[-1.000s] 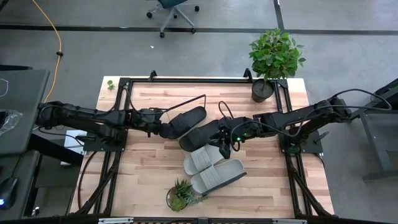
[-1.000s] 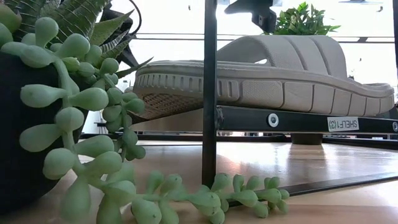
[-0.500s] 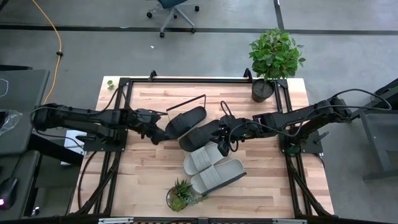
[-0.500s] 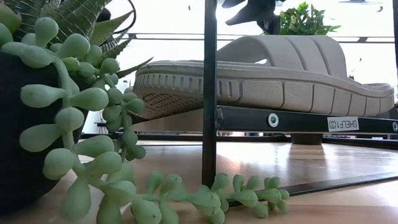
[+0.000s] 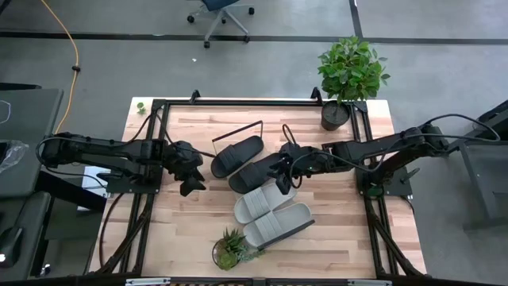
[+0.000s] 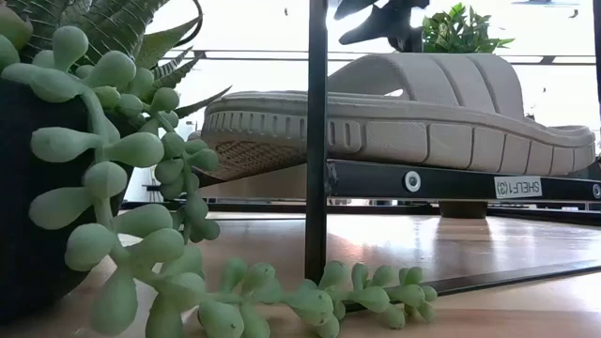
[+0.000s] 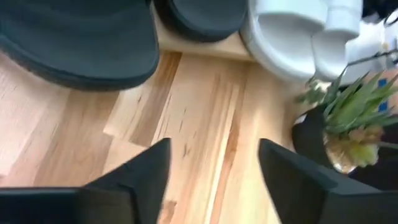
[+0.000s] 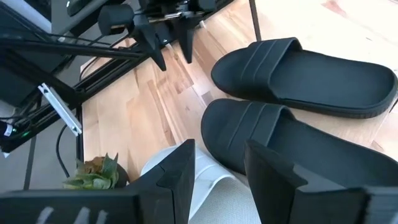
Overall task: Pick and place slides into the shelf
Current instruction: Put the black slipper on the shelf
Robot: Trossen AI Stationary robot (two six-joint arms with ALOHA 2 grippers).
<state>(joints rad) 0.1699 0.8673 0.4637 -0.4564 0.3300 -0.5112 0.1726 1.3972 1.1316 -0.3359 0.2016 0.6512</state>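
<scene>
Rubber, foam-like and probably light, flexing rather than cracking: judging the four slides easy to lift but floppy at toe and heel, so best pinched across the wide strap or along a firm sole edge. Lying side by side mid-desk on the shelf [image 5: 238, 127]: two black slides [image 5: 236, 156] farther back, two grey slides [image 5: 278, 223] nearer, beside the small succulent [image 5: 231, 247]. Hovering over the desk [image 5: 198, 230] left of the black pair, left end effector [image 5: 190, 176] closing, holding nothing. Poised at the second black slide [image 5: 255, 172], right end effector [image 5: 283, 176] standing part-open, gripping nothing visible.
</scene>
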